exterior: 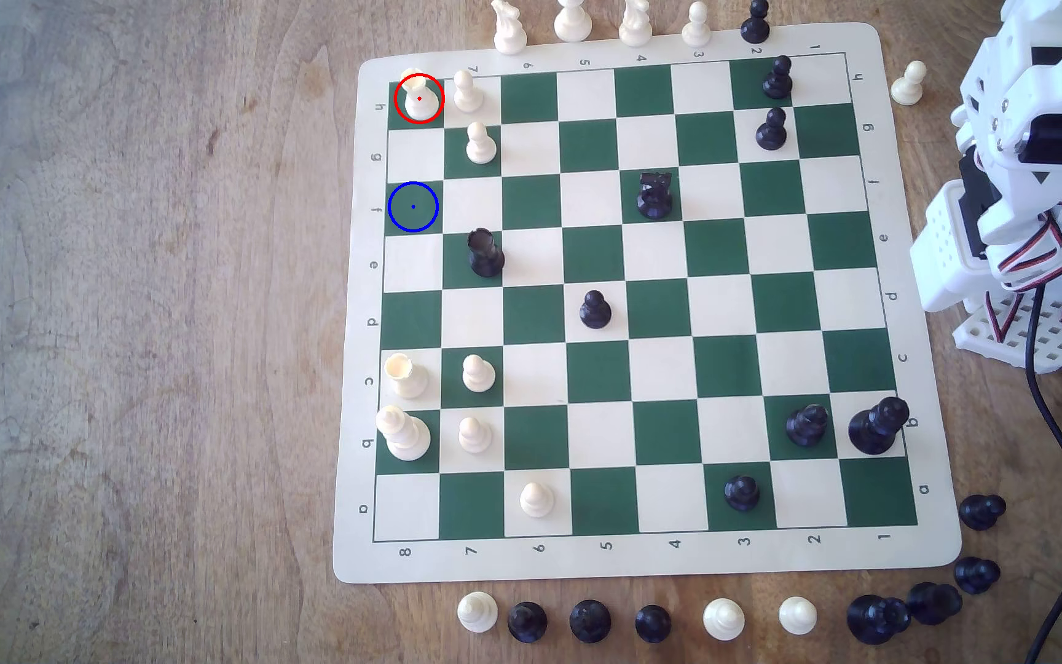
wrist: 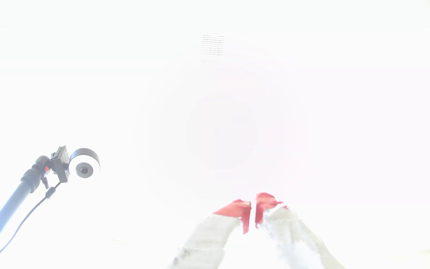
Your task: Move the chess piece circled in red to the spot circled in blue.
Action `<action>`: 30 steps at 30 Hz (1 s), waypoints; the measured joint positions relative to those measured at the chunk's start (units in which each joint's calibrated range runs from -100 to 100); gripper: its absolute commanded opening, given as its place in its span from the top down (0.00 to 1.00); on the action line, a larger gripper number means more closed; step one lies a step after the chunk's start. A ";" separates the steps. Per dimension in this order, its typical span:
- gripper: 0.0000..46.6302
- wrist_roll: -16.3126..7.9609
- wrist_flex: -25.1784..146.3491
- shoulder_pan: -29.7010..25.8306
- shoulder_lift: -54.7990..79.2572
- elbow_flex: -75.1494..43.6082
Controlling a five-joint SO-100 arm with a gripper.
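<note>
Wooden table (exterior: pixel 132 319), sunlit, under a green-and-cream chess mat (exterior: pixel 643 562) scattered with pieces. At the exterior view's right edge, off the mat, white SO-100 arm (exterior: pixel 1026 191) folded upright over its base, wires looping down its side. In the mat's far corner at the exterior view's left, cream rook (exterior: pixel 419 101) upright on the red-ringed green square, a cream pawn (exterior: pixel 468 92) just beside it. Two squares nearer along the same edge file, blue-ringed green square (exterior: pixel 413 207), bare. In the wrist view, gripper (wrist: pixel 252 212) aimed up into washed-out glare, red-taped tips pressed almost together, pinching nothing, a slim gap between; a ring-lit camera (wrist: pixel 84 166) on a pole beyond.
</note>
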 measured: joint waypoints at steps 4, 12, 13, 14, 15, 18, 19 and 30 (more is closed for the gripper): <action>1.00 -0.34 -2.15 -1.84 0.17 -2.26; 1.00 -0.44 9.24 -1.40 0.17 -8.59; 1.00 -0.54 11.71 -1.03 0.25 -9.40; 1.00 -0.59 13.86 -0.52 0.84 -10.39; 1.00 -0.63 16.33 0.15 2.26 -12.47; 1.00 -0.63 28.37 3.10 9.05 -22.68; 1.00 -0.63 30.60 3.69 10.72 -24.49; 1.00 -0.68 73.31 16.89 25.05 -44.46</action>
